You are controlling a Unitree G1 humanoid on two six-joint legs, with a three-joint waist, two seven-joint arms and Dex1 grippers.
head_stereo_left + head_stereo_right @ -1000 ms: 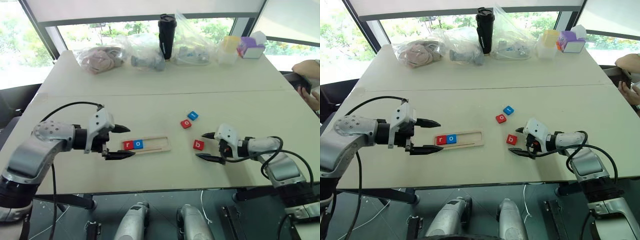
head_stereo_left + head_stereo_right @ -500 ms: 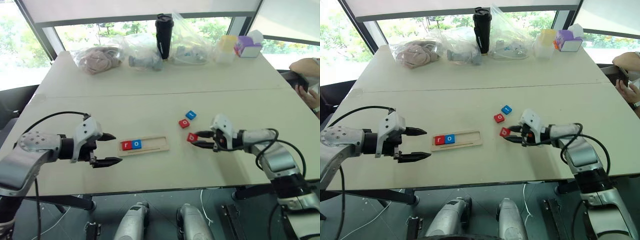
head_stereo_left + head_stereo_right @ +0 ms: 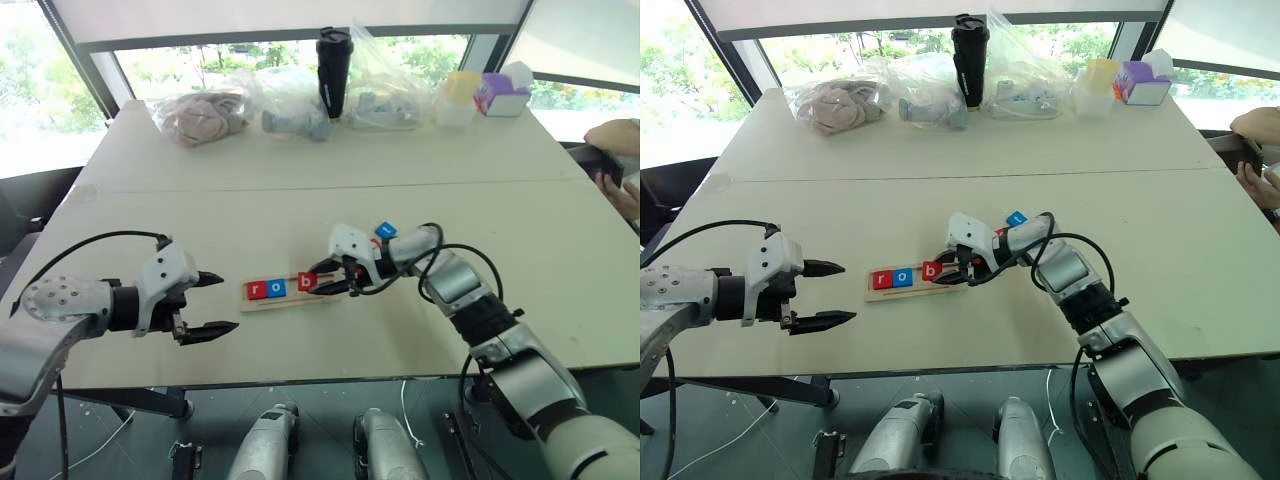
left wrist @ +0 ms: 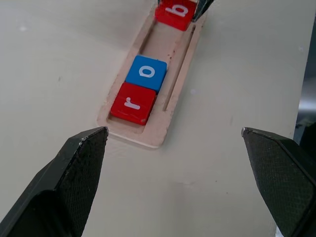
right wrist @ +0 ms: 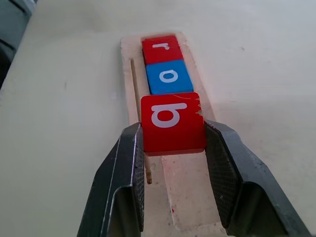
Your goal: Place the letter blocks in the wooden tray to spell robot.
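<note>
Light wood forms the narrow tray [image 3: 290, 291] on the pale desk [image 3: 300, 200]. Red r block [image 3: 257, 290] and blue o block [image 3: 276, 288] sit side by side at its left end. My right jaws [image 3: 322, 283] are clamped on the red b block [image 3: 308, 282], held over the tray beside the o. My left jaws [image 3: 215, 303] hover wide apart, left of the tray.

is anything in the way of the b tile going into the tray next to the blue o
Nothing visible. The right claw holds the red b tile over the wooden tray, right beside the blue o tile; the slot beneath it looks bare.
</note>
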